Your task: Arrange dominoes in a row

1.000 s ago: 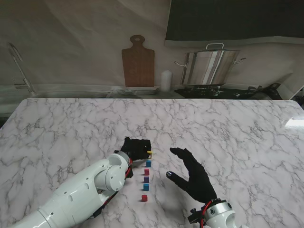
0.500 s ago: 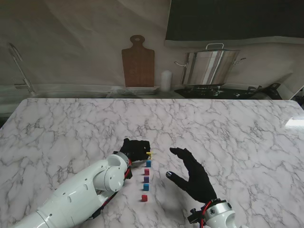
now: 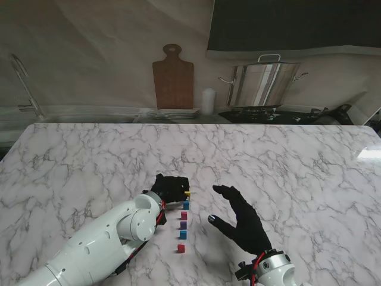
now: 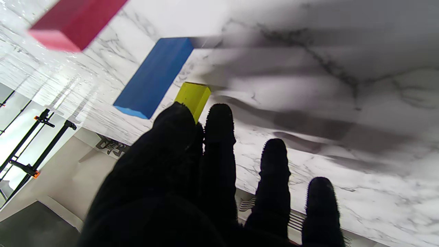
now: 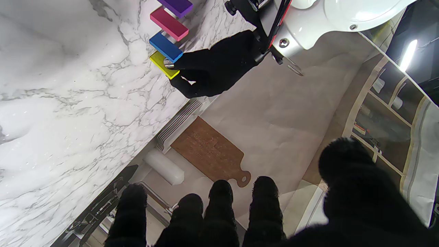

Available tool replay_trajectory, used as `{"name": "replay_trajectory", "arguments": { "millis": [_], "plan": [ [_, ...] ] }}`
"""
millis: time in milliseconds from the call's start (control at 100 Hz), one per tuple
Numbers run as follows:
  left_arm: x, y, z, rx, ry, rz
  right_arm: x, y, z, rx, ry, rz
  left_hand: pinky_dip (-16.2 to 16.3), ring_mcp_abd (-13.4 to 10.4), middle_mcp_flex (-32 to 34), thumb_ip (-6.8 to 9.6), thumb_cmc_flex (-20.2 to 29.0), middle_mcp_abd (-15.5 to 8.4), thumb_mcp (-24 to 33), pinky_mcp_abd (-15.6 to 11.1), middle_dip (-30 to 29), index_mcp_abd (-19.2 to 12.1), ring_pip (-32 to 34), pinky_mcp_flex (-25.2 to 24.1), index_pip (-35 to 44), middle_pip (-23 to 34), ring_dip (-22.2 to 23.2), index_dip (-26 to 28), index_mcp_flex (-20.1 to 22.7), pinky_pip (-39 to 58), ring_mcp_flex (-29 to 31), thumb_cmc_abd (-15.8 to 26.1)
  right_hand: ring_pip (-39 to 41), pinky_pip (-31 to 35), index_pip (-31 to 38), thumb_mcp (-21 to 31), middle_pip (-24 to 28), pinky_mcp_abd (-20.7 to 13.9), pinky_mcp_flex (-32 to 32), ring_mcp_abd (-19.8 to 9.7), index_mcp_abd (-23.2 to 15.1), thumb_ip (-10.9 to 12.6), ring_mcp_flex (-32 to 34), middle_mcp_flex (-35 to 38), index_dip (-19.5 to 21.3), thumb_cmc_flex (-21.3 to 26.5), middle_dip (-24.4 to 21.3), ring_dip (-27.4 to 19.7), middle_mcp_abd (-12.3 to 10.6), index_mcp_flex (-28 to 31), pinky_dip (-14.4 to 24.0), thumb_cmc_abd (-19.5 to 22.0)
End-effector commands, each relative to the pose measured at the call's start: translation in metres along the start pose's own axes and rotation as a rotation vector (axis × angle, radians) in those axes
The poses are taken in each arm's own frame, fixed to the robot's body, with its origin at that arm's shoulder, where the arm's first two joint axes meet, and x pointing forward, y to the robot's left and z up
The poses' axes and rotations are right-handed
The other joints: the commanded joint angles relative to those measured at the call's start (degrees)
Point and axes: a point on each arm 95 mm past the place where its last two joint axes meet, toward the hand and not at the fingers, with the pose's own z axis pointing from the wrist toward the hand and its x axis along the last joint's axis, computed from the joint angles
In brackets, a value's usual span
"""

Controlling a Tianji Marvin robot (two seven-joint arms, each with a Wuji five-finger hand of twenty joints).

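Left hand has eased the yellow domino (pinched in closed fingertips) just beyond the blue domino; a nudge could topple that; right hand hovers spread, empty.

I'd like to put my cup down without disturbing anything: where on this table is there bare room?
The marble table is bare on its whole far half, toward the cutting board and pot, and along its left and right sides. It is crowded near me at the middle: the row of dominoes stands between the left hand, holding the yellow domino, and the open right hand.
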Motion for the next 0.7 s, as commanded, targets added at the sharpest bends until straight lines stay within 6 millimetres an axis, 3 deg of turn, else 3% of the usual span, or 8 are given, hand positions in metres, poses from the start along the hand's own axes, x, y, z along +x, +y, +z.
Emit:
{"name": "replay_trajectory", "arguments": {
  "millis": [0,690],
  "plan": [
    [0.001,0.0018,0.0008,-0.013,0.007,0.003,0.0015,-0.0008,-0.0016,0.001,0.002,0.004,1.0,-1.2,1.5,1.32,1.5,-0.5,0.9,0.6,-0.5,-1.0,0.5,-1.4,1.1,0.6,0.5,-0.2,1.9,-0.7,-1.1,1.8,-0.4,0.8,0.8,0.0,1.1,-1.5,-0.3,-0.7,-0.7,-0.8,0.9,-1.1,-1.2,0.3,-0.3,0.2,-0.2,-0.6,-0.7,0.8],
    [-0.0015,0.0015,0.0011,-0.006,0.003,0.019,0.0017,-0.0012,-0.0014,0.003,0.002,0.004,1.2,-0.2,0.6,1.39,2.0,-0.6,0.6,0.6,0.9,-1.5,0.1,-1.4,1.3,0.7,0.4,0.4,1.3,-0.9,-2.0,2.2,-0.4,0.8,0.8,0.0,1.0,-1.5,-0.3,-0.7,-0.7,-0.8,0.9,-1.1,-1.3,0.3,-0.3,0.2,-0.3,-0.6,-0.7,0.7]
  ]
}}
